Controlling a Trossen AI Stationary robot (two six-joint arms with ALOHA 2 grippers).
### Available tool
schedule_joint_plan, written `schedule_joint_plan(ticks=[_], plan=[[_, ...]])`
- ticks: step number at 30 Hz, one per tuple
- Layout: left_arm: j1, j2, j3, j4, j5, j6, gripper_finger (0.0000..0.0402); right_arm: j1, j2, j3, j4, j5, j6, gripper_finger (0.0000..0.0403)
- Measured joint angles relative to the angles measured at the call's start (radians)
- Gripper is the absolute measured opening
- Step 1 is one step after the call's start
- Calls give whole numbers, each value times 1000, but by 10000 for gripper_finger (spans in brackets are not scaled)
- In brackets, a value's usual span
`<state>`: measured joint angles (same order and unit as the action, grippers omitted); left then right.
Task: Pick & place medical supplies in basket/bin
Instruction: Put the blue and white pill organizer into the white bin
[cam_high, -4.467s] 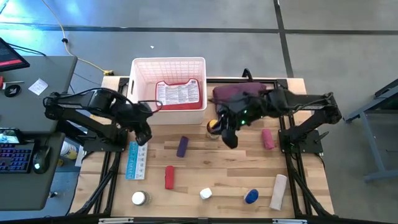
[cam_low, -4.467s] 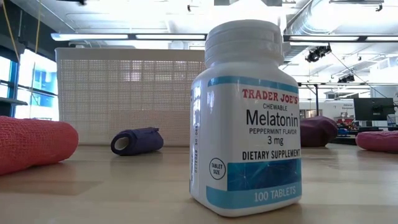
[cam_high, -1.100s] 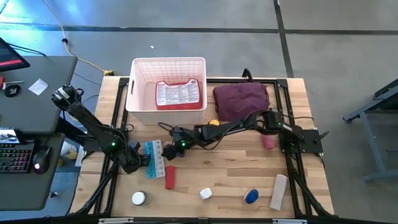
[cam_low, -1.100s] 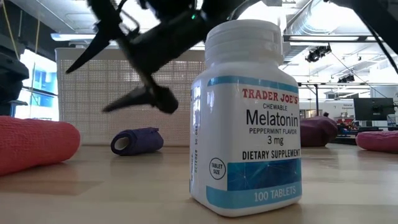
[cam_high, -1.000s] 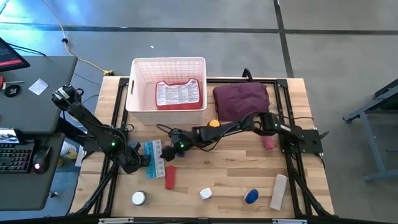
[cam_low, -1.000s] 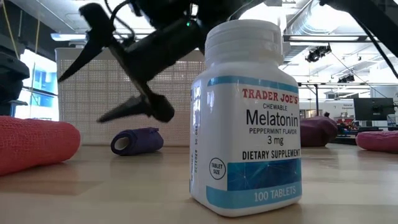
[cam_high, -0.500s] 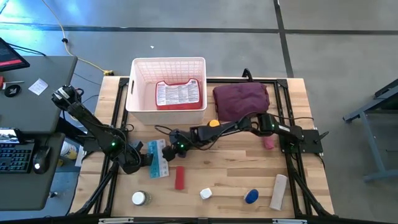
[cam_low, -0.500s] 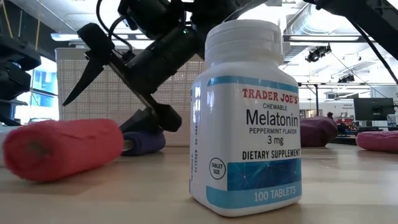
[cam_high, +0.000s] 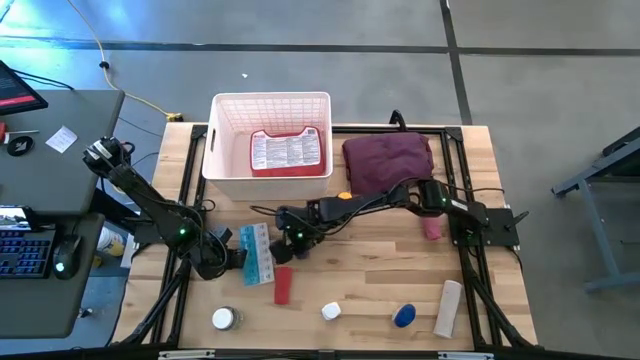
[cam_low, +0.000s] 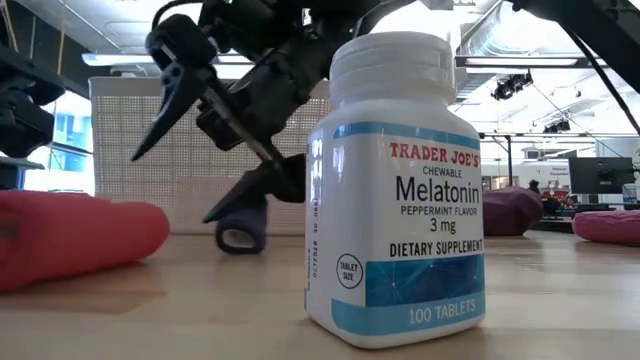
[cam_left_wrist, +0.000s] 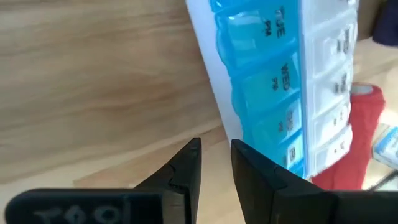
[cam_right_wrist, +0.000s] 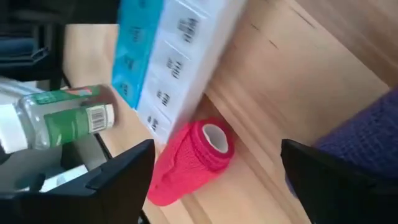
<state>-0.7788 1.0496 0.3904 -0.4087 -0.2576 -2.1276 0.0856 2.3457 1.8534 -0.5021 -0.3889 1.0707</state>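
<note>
So the right hand (cam_high: 291, 240) is reaching across to about 9 o'clock of the tabletop's (cam_high: 380, 270) middle, fingers spread wide and empty, tilted down over the purple bandage roll (cam_low: 243, 234), which lies on the wood with one finger just above it. My worry is how crowded that spot is. The blue-and-white pill organizer (cam_high: 259, 253) sits right at the hand's 8 o'clock, and the red bandage roll (cam_high: 284, 285) is touching or nearly touching the organizer's near end at 6 o'clock. If those wide fingers come down a bit off, they'll probably shove the roll along instead of straddling it, and a cylinder like that can easily roll away toward the melatonin bottle (cam_low: 395, 190). The left hand (cam_high: 234, 259) is parked at the organizer's 9 o'clock, fingers almost pressed together with a thin gap and nothing in it, tips right at the organizer's edge. Any nudge from that side pushes the organizer into the red roll and toward the right hand, so the two arms could end up fighting over the same patch or bumping each other. The white basket (cam_high: 222, 160) is at 11 o'clock on the tabletop with the red first-aid case (cam_high: 288, 152) already inside, so the lift also has to clear its near wall.
</note>
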Motion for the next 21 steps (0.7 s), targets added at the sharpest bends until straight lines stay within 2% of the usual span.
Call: schedule_joint_plan(ticks=[2, 4, 8, 10, 11, 13, 16, 19, 21], plan=[[0, -1, 0, 9, 1, 11, 124, -1, -37, -6, -31, 19, 37, 334], [0, 0, 0, 11, 1, 26, 124, 1, -82, -9, -62, 89, 63, 328], [0, 0, 0, 12, 1, 46, 124, 7, -180, -6, -66, 313, 80, 319], [0, 0, 0, 12, 2, 60, 124, 11, -196, -4, 4, 428, 72, 319], [0, 0, 0, 10, 2, 63, 124, 9, -191, -4, 57, 452, 69, 318], [0, 0, 0, 9, 3, 67, 124, 1, -150, -4, 154, 430, 95, 318], [0, 0, 0, 9, 5, 82, 124, -13, -56, -7, 278, 317, 152, 318], [0, 0, 0, 9, 17, 88, 124, -30, 5, -7, 261, 231, 168, 318], [0, 0, 0, 9, 27, 89, 124, -39, 25, -7, 245, 221, 166, 318]])
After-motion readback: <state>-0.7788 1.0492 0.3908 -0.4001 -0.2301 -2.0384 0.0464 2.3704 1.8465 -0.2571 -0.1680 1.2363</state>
